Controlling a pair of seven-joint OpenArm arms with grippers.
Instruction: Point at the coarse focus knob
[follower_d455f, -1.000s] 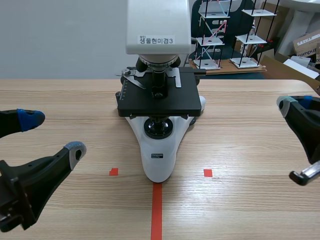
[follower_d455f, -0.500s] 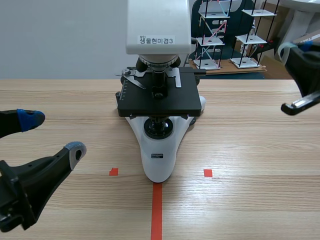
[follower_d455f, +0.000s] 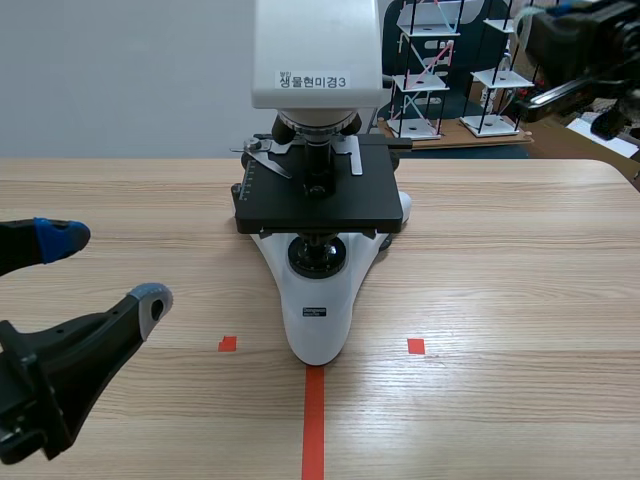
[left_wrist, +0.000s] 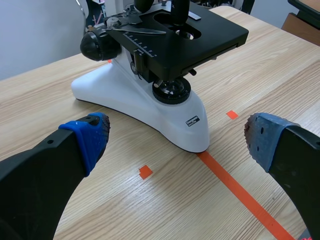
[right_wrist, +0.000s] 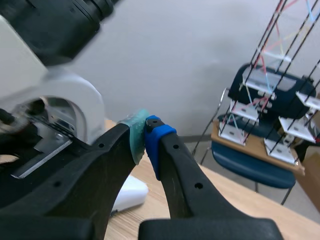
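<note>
The right tool (right_wrist: 145, 136), pads pressed together and empty, hangs high, well apart from the black coarse focus knob (left_wrist: 100, 45) low on the microscope's (follower_d455f: 315, 300) side, so pointing is not yet done; the left tool (follower_d455f: 105, 266) gapes wide.

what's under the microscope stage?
Under the stage, a round black housing sits on the white base. A black knob sticks out at the side. The stage hides whatever lies further back beneath it.

Matte black arms (follower_d455f: 45, 375), thick fingers (left_wrist: 40, 175), blue pads (left_wrist: 92, 137), grey-green pad (right_wrist: 136, 134)
</note>
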